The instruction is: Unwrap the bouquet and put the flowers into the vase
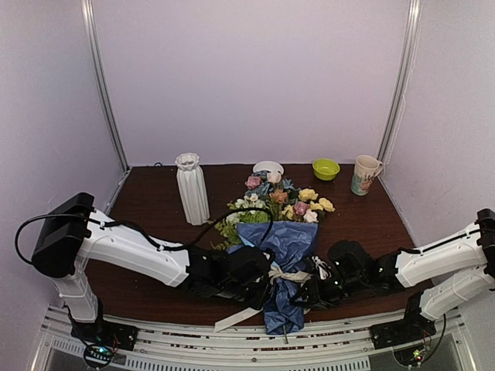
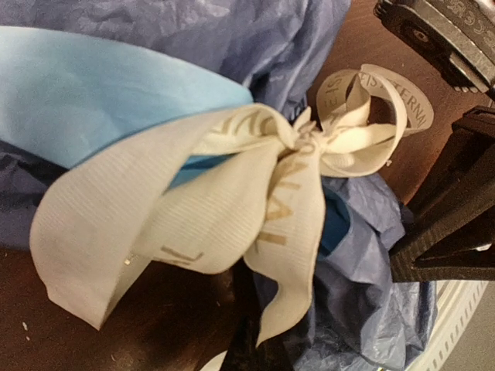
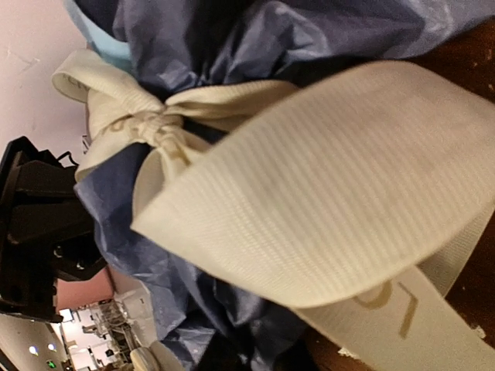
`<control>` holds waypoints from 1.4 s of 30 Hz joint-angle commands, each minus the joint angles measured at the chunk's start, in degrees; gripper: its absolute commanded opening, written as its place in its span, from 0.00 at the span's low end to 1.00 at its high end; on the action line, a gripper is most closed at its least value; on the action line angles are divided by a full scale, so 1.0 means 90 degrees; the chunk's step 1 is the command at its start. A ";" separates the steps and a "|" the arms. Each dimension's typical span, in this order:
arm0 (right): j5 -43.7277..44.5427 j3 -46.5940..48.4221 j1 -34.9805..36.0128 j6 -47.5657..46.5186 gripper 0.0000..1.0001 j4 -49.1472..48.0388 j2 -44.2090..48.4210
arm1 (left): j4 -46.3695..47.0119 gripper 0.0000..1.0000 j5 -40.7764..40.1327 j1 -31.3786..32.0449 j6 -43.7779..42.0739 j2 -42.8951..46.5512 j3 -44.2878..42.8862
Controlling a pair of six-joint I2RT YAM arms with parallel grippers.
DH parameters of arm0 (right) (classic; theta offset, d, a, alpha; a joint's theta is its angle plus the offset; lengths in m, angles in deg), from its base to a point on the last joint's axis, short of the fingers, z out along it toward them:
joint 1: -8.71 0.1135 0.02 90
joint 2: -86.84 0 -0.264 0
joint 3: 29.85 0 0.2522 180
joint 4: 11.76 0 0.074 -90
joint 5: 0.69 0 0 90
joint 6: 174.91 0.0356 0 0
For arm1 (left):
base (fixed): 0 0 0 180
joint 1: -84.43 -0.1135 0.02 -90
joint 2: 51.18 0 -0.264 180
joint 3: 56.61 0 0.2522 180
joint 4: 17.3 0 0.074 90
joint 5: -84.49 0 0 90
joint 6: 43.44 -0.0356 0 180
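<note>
Partly, the ribbon [image 3: 325, 185] hides the bouquet [image 3: 232, 42].

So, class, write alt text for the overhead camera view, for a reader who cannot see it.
A blue-paper bouquet of mixed flowers lies on a dark table, with the left claw and right claw at its cream ribbon from either side. A ribbed white vase stands behind it to the left.

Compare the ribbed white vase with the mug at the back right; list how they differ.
The vase is tall and slim; the mug is clearly shorter. The vase is plain white with vertical ribs; the mug is cream with a coloured pattern. The mug has a handle; the vase has none. The vase stands left of the flowers, the mug at the far right. Both stand upright on the table.
</note>
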 commanded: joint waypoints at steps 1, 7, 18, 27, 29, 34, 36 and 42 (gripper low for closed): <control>0.0171 0.0048 0.0028 -0.0041 0.02 0.0282 -0.0076 | 0.0020 0.00 -0.0175 -0.0020 0.0223 0.0011 -0.0250; 0.0561 0.0079 0.0029 -0.0080 0.00 0.0862 -0.0091 | -0.1564 0.00 -0.1024 -0.0020 0.0789 0.0475 -0.0848; 0.0994 -0.0043 0.0020 0.0091 0.00 0.1243 0.0001 | -0.4739 0.00 -0.2913 -0.0796 0.2285 0.2514 -0.1509; 0.1087 -0.0044 0.0019 0.0207 0.00 0.1177 -0.0136 | -0.5279 0.00 -0.4082 -0.1923 0.2058 0.4274 -0.2118; 0.1106 -0.0028 0.0013 0.0201 0.00 0.1198 -0.0145 | -0.5281 0.00 -0.4379 -0.2141 0.1971 0.4571 -0.2232; 0.1173 -0.0005 0.0016 0.0206 0.00 0.1276 -0.0118 | -0.5216 0.00 -0.5101 -0.2839 0.1311 0.4970 -0.3102; 0.1180 0.0005 0.0017 0.0190 0.00 0.1282 -0.0132 | -0.5151 0.00 -0.5605 -0.2904 0.1019 0.4935 -0.3543; 0.1185 0.0084 0.0015 0.0125 0.00 0.1368 -0.0181 | -0.3621 0.00 -0.6488 -0.2919 -0.0391 0.4985 -0.3867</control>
